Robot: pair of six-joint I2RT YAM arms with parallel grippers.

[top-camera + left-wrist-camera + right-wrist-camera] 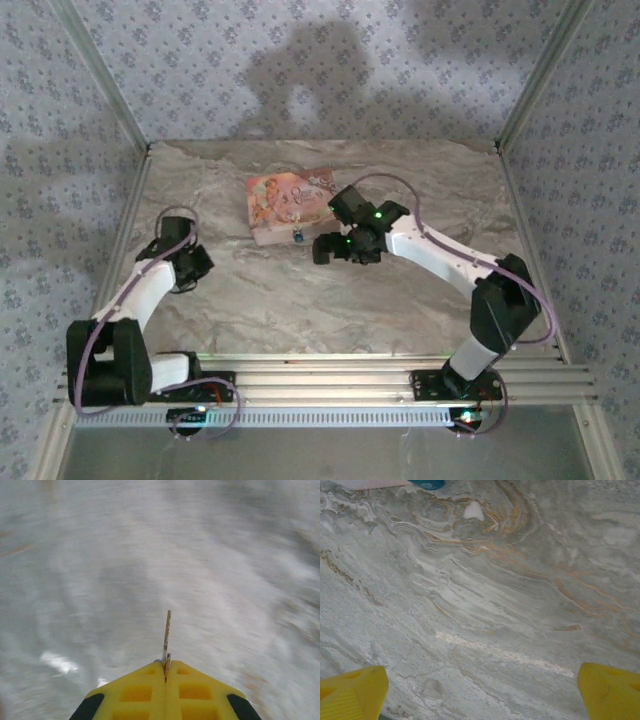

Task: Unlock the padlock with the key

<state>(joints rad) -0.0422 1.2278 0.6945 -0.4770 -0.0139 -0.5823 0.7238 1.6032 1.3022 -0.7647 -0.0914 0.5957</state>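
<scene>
Two yellow fingers (pixel 135 692) of our left gripper (pixel 166 667) are pressed together on the key (pixel 167 630). We pinch it at its head, so the thin blade stands straight out past the tips, edge-on to the wrist camera. Beyond the blade we see only blurred table (pixel 75 555).

We judge the key light, stiff and flat. It should not bend, but it can pivot between smooth pads if the blade meets the keyway at an angle, so the grip at the head must be firm.

Our right gripper (pixel 480 695) is spread wide and holds nothing, with marble between its tips. Ahead of it and a little to its left, near the top edge of its wrist view, sits the padlock (pixel 427 484). The lock is a small bluish body touching the near side of the pink box (pixel 370 482).

From above, the right gripper (pixel 325 248) is just beside the padlock (pixel 298 238). The left gripper (pixel 195 262) is well apart from it, off to the lock's other side.

We expect the lock to be hard, smooth and light for metal, so it is likely to skate on the marble when the key pushes in. We would take it across the flat faces of the body and leave the keyhole end free. We cannot tell from here which way the keyhole or the shackle faces.
</scene>
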